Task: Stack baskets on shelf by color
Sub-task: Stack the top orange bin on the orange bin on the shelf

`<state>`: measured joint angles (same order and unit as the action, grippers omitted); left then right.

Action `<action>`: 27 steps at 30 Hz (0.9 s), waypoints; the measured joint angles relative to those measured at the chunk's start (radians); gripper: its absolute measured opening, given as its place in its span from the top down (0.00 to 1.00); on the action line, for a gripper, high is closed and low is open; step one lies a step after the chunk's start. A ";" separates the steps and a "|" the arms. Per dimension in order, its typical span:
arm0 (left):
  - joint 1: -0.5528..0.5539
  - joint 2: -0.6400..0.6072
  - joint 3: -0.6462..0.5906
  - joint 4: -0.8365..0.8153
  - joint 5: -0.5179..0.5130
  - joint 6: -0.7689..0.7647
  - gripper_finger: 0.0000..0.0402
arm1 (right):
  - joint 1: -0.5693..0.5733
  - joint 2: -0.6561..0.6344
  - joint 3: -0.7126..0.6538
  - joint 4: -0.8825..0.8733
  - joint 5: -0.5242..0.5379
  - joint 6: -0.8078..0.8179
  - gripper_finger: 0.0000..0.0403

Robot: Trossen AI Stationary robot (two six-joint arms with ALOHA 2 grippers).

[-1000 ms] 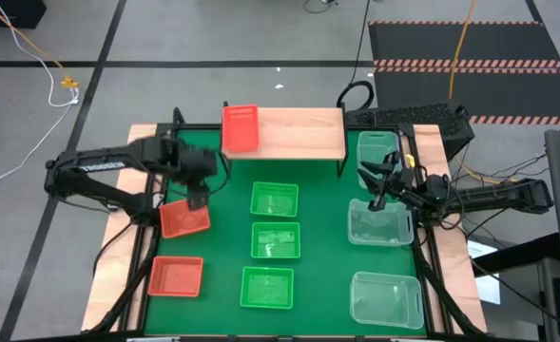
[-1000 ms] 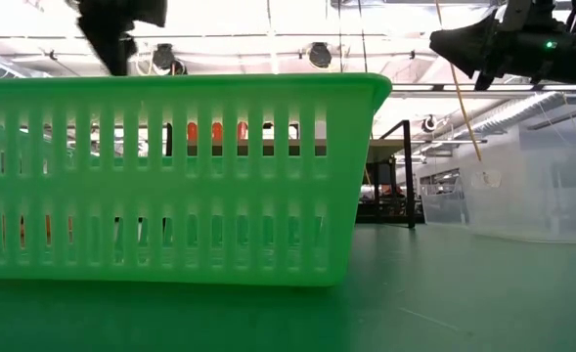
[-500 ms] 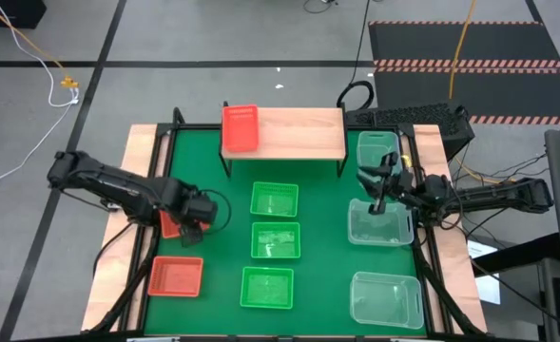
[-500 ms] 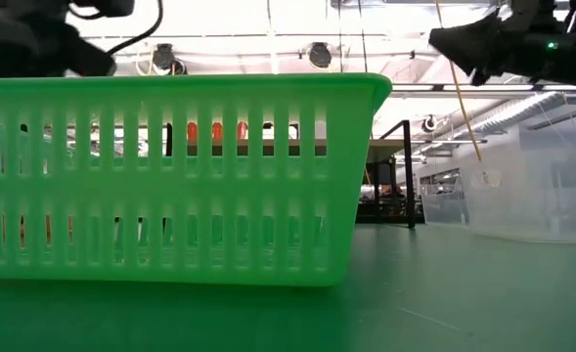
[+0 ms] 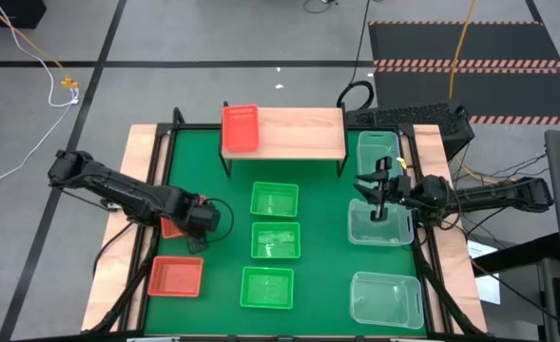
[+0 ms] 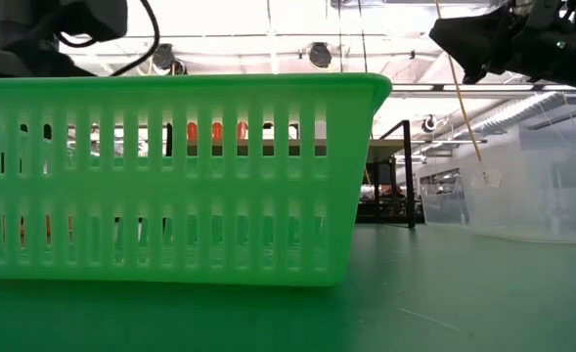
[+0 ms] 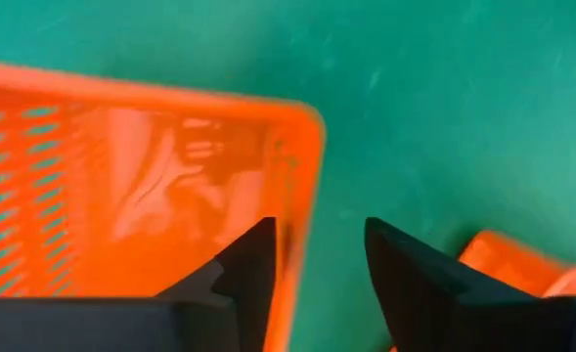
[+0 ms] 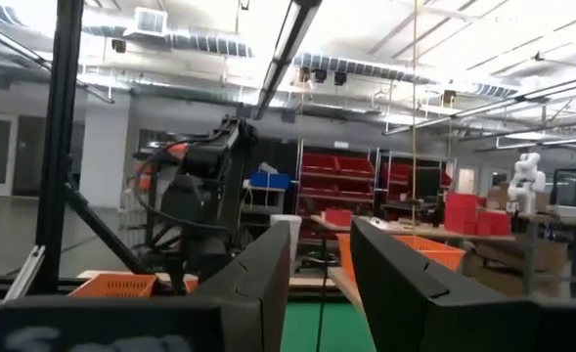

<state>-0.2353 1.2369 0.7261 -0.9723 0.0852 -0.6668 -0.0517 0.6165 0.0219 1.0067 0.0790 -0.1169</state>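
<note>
Left gripper [image 5: 200, 220] has dropped from up near the shelf a second ago and is now sitting low over the middle red basket [image 7: 121, 186], covering most of it from above. In the left wrist view its fingers [image 7: 253, 269] are straddling that basket's side wall, one inside and one outside, gap narrowing but not yet pinching (no grip showing). Right gripper [image 5: 378, 193] is holding about where it was, hovering over the middle clear basket [image 5: 381, 228], fingers apart, nothing between them.

Baskets: one red basket [image 5: 241, 127] is sitting on the shelf [image 5: 299, 134] at its left end. Another red one [image 5: 177, 276] is lying on the counter [image 5: 332, 275] front-left. Three green baskets [image 5: 275, 200] are lining up in a column mid-counter, three clear ones down the right side. All are looking empty (clear ones harder to judge).
</note>
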 joint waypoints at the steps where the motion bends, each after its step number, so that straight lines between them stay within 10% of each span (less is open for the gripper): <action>1: 0.003 0.000 -0.011 0.024 0.001 -0.018 0.65 | 0.000 0.001 0.000 0.008 0.003 0.000 0.73; 11: 0.104 0.000 -0.027 0.377 -0.174 -0.118 0.97 | 0.000 0.001 0.000 0.037 0.103 0.000 0.81; 21: 0.232 -0.003 0.014 0.440 -0.225 -0.010 0.68 | 0.000 0.002 0.000 0.038 0.104 -0.024 0.88; 27: 0.204 -0.003 0.070 0.240 -0.146 0.321 0.56 | 0.000 0.002 0.000 0.020 0.103 -0.030 0.88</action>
<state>-0.0309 1.2339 0.7960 -0.7320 -0.0603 -0.3455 -0.0517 0.6186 0.0219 1.0269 0.1822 -0.1467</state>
